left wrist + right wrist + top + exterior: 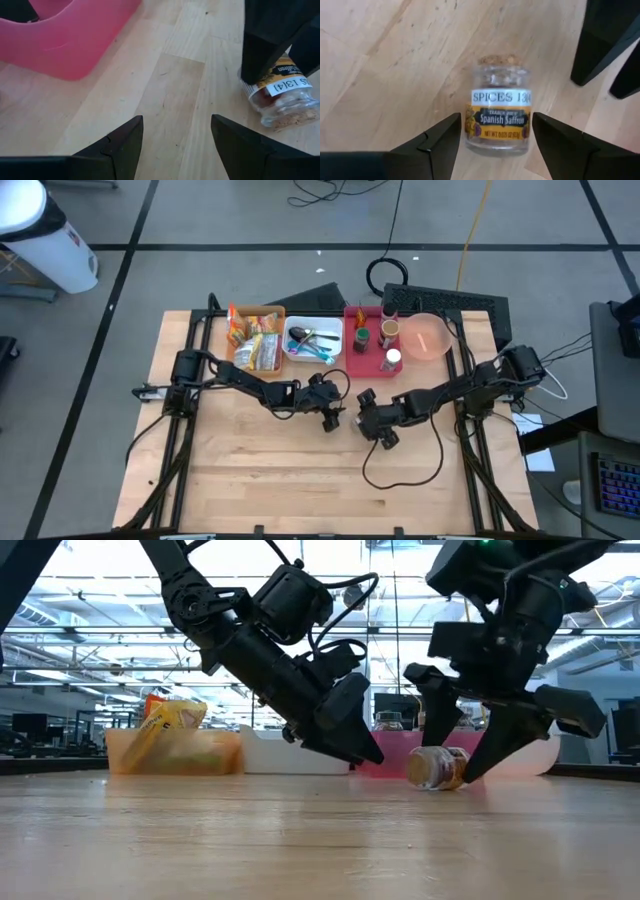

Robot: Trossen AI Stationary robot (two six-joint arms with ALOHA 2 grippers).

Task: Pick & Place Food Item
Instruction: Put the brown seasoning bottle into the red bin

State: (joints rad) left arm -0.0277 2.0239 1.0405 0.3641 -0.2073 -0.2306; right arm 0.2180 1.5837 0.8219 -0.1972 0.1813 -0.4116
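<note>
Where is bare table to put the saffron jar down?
Free: the wide wooden table in front of both grippers. Crowded: the back edge, with the snack bin, white bin and pink tray; the jar lies between the right gripper's open fingers.

High view looks straight down, far off, whole table (300, 470) and both arms in frame. Low view sits at tabletop level, facing across into the room. Both wrist views are close, angled down at the wood — each shares the saffron jar (498, 112) with the low view.
</note>
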